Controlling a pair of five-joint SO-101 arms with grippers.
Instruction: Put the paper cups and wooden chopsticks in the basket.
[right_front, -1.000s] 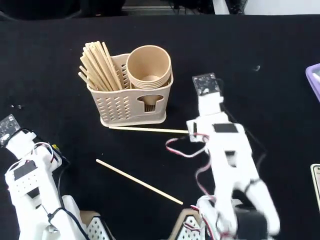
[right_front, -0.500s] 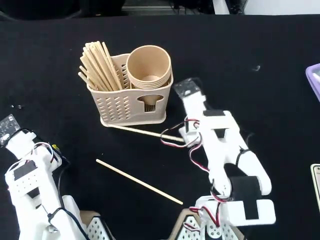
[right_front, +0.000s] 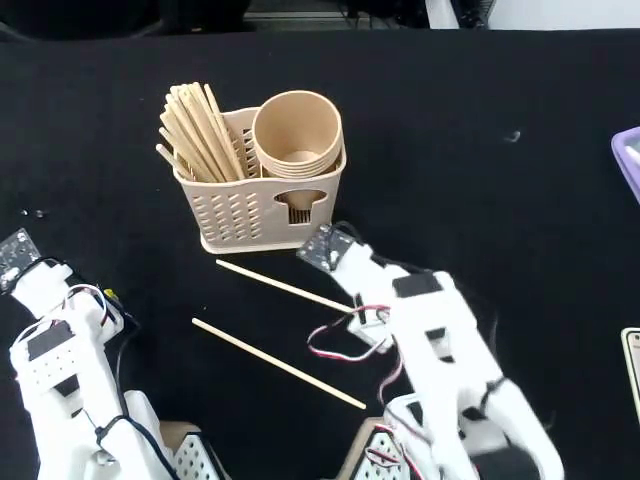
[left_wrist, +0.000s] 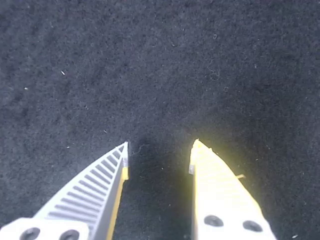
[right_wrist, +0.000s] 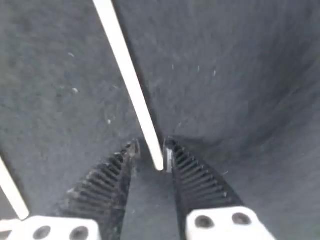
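Right pincer (right_wrist: 150, 146): jaws slightly apart, straddling one chopstick (right_wrist: 126, 75) end lying on tabletop (right_wrist: 240, 60). Left pincer (left_wrist: 159, 146): jaws apart, hovering over tabletop.

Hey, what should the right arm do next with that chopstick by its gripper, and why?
Probably close the right gripper: the chopstick has its near end between the open jaws, so a squeeze should catch it for the lift to the basket.
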